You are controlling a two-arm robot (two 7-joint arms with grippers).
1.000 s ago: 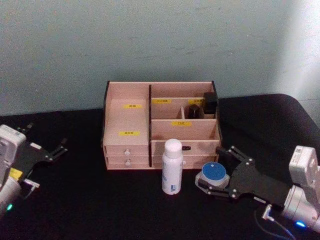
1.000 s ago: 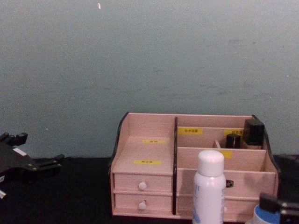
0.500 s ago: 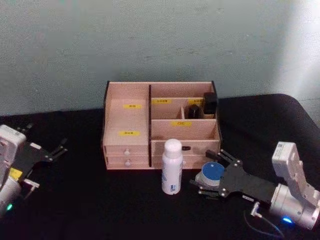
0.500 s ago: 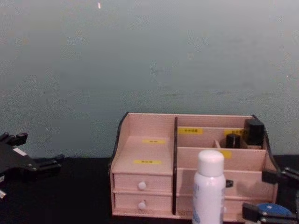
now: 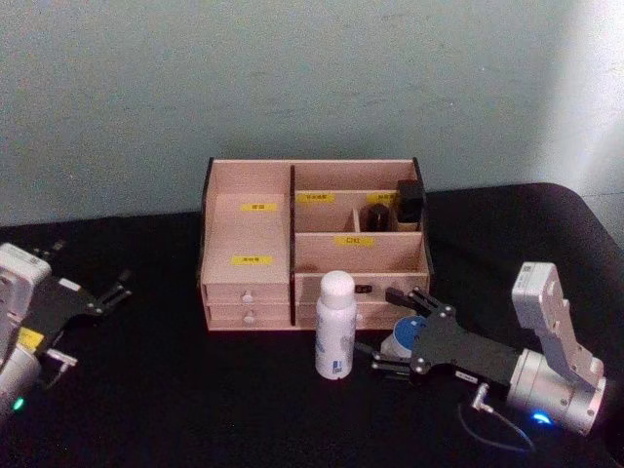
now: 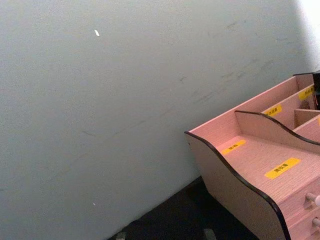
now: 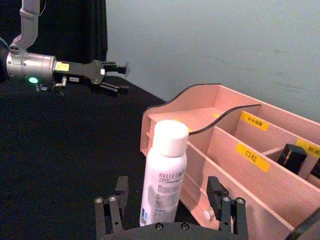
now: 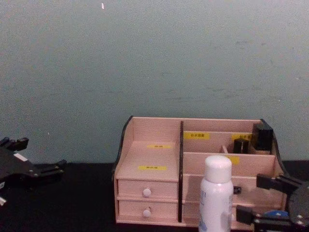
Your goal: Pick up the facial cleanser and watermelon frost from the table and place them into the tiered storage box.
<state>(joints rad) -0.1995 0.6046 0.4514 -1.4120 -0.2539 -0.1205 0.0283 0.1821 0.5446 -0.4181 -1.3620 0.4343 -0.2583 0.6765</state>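
Observation:
The facial cleanser (image 5: 335,325), a tall white bottle, stands on the black table just in front of the tiered storage box (image 5: 249,234). Right of the bottle, the watermelon frost (image 5: 405,334) shows as a sliver of blue lid and a pale body. My right gripper (image 5: 388,333) is open and low over the table, one finger on each side of the jar. In the right wrist view the bottle (image 7: 162,180) stands close ahead between the spread fingers (image 7: 224,204). From the chest, the bottle (image 8: 216,193) is left of the right gripper (image 8: 265,200). My left gripper (image 5: 97,302) rests open at the far left.
Two small black containers (image 5: 409,203) sit in the box's upper right compartment. The box (image 8: 149,154) has white-knobbed drawers at its base and stands near a grey-green wall. Black table stretches left of the box, where the left gripper (image 7: 107,75) is.
My right gripper has slid left toward the box and the bottle, and now covers most of the jar. The left arm has stayed put.

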